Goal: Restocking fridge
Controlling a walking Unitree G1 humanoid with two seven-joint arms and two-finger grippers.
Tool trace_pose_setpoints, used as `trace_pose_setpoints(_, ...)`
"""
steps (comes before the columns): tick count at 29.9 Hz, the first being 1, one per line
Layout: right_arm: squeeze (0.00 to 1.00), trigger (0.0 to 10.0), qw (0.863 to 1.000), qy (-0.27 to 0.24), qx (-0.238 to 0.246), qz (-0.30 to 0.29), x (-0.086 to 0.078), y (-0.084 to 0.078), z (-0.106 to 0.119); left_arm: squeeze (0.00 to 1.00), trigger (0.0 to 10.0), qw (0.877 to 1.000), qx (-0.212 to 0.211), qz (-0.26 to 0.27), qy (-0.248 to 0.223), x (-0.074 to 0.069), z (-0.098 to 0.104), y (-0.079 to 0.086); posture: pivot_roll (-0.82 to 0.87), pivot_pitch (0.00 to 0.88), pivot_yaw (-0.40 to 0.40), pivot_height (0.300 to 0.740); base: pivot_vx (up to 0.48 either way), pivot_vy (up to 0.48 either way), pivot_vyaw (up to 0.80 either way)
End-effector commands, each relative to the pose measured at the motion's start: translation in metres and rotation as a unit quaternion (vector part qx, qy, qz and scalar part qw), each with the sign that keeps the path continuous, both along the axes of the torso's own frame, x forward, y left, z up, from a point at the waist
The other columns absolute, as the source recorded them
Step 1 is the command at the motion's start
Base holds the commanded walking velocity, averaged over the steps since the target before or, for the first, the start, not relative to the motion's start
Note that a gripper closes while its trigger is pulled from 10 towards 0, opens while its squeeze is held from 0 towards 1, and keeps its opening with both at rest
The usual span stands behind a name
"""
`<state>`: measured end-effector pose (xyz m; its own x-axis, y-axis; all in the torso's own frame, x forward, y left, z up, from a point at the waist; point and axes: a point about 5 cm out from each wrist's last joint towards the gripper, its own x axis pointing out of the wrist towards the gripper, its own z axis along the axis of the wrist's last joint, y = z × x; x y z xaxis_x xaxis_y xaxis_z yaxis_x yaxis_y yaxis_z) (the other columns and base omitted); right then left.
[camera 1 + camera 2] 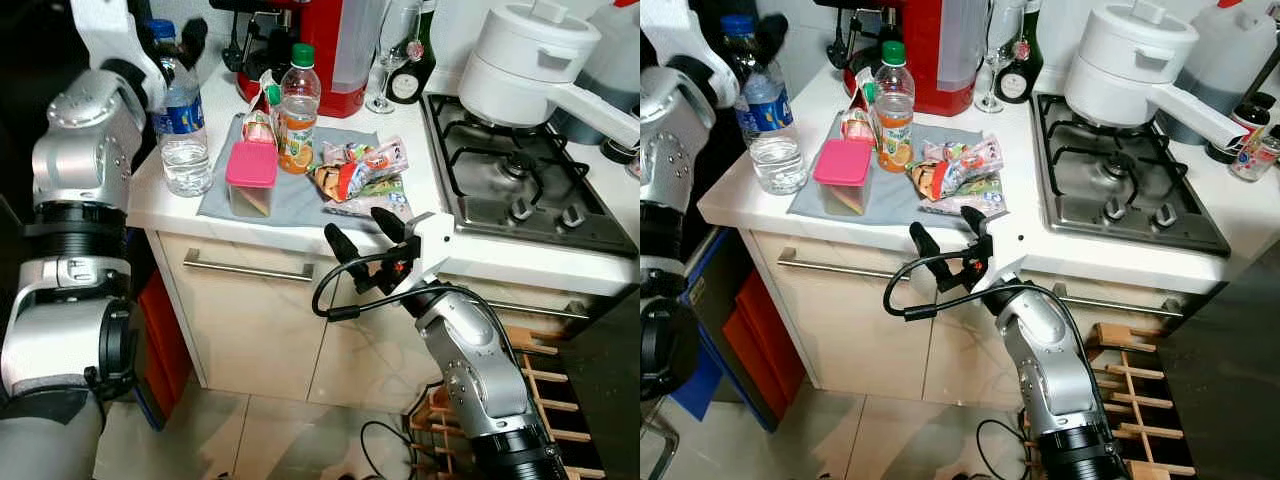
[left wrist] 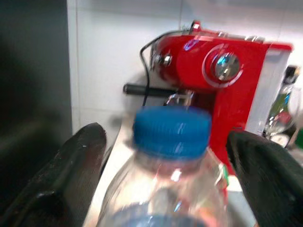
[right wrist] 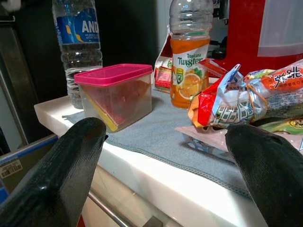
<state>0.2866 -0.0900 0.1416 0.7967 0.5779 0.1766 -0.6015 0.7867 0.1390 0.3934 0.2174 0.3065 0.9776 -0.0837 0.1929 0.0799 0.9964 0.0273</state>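
**At the counter's left end, a grasp on the water bottle is forming**

Beside the grey mat [image 1: 300,200], the water bottle [image 1: 183,130] stands upright. The left gripper [image 2: 170,156] straddles its blue cap, fingers spread wide, holding nothing. The right gripper [image 1: 362,235] hovers at the counter edge, also wide apart and empty. Likely next: lower the left fingers and close on the bottle.
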Motion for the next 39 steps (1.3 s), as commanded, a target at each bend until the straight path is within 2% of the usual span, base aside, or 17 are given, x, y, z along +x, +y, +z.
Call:
trace_pose_setpoints(1,0.0,10.0,1.0,0.004,0.003,0.002,-0.002,-0.002,-0.001,0.0,0.0,1.0,0.014,0.01,0.017,0.001,-0.008,-0.001,0.03,0.0,-0.061,0.74,0.0,0.0,0.0)
trace_pose_setpoints(4,0.0,10.0,1.0,0.007,0.004,0.001,-0.002,-0.001,-0.002,0.0,0.0,0.999,0.02,0.029,0.018,0.0,-0.013,0.002,0.04,0.0,-0.062,0.74,0.0,0.0,0.0)
trace_pose_setpoints(9,0.0,10.0,1.0,0.006,0.01,0.023,-0.003,0.005,0.0,0.0,0.0,0.999,0.026,0.019,0.01,-0.002,-0.019,-0.002,0.04,0.0,-0.063,0.74,0.0,0.0,0.0)
trace_pose_setpoints(16,0.0,10.0,0.995,-0.01,0.028,0.092,-0.003,0.011,0.02,0.0,0.0,1.0,0.027,0.004,-0.006,-0.003,-0.02,-0.009,0.03,0.0,-0.059,0.74,0.0,0.0,0.0)
trace_pose_setpoints(23,0.0,10.0,0.993,-0.007,0.044,0.106,-0.005,0.013,0.023,0.0,0.0,0.999,0.038,-0.016,-0.01,-0.008,-0.024,-0.015,0.04,0.0,-0.051,0.74,0.0,0.0,0.0)
trace_pose_setpoints(30,0.0,10.0,0.991,0.007,0.058,0.124,-0.011,0.015,0.021,0.0,0.0,0.996,0.058,-0.058,-0.02,-0.025,-0.026,-0.018,0.04,0.0,-0.038,0.74,0.0,0.0,0.0)
trace_pose_setpoints(35,0.0,10.0,0.989,0.024,0.06,0.131,-0.015,0.012,0.015,0.0,0.0,0.99,0.087,-0.096,-0.049,-0.057,-0.019,-0.013,0.06,0.0,-0.036,0.74,0.0,0.0,0.0)
trace_pose_setpoints(36,0.0,10.0,0.989,0.024,0.06,0.131,-0.015,0.012,0.015,0.0,0.0,0.99,0.087,-0.096,-0.049,-0.057,-0.019,-0.013,0.06,0.0,-0.036,0.74,0.0,0.0,0.0)
trace_pose_setpoints(38,0.0,10.0,0.987,0.034,0.067,0.145,-0.02,0.012,0.014,0.0,0.0,0.987,0.084,-0.123,-0.061,-0.079,-0.016,-0.014,0.08,0.0,-0.038,0.74,0.0,0.0,0.0)
trace_pose_setpoints(39,0.0,10.0,0.987,0.034,0.067,0.145,-0.02,0.012,0.014,0.0,0.0,0.987,0.084,-0.123,-0.061,-0.079,-0.016,-0.014,0.08,0.0,-0.038,0.74,0.0,0.0,0.0)
